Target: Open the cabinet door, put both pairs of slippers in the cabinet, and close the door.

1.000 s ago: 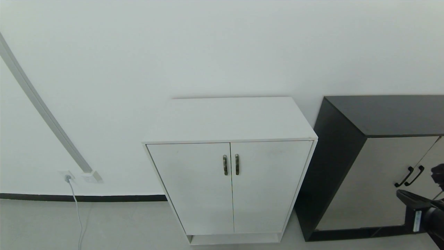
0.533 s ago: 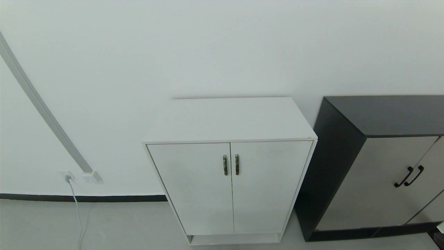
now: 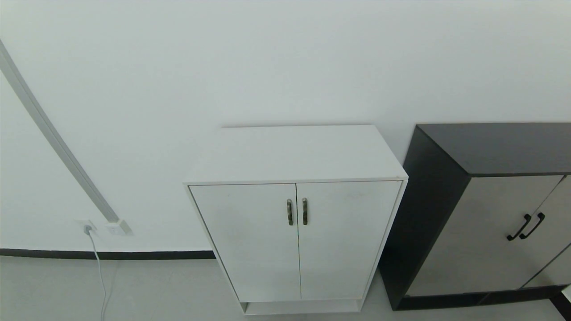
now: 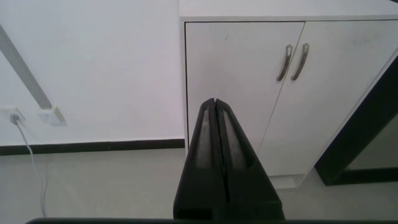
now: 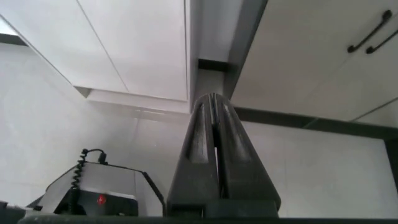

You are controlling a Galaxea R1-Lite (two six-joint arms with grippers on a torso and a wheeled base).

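The white cabinet (image 3: 294, 209) stands against the wall with both doors shut; its two metal handles (image 3: 297, 211) meet at the middle seam. In the left wrist view the left gripper (image 4: 214, 102) is shut with nothing in it, held out in front of the white cabinet (image 4: 261, 81), apart from the handles (image 4: 292, 61). In the right wrist view the right gripper (image 5: 214, 98) is shut and empty, low near the floor, facing the gap between the white cabinet (image 5: 124, 43) and the black cabinet (image 5: 323, 56).
A black cabinet (image 3: 482, 209) with black handles (image 3: 526, 226) stands right beside the white one. A wall socket with a white cable (image 3: 96, 258) is at the left, under a slanting cable duct (image 3: 53, 138). Grey floor (image 3: 134, 294) lies in front.
The right arm, seen at the head view's lower right one second ago, has dropped out of that view. The cabinet doors have stayed shut.
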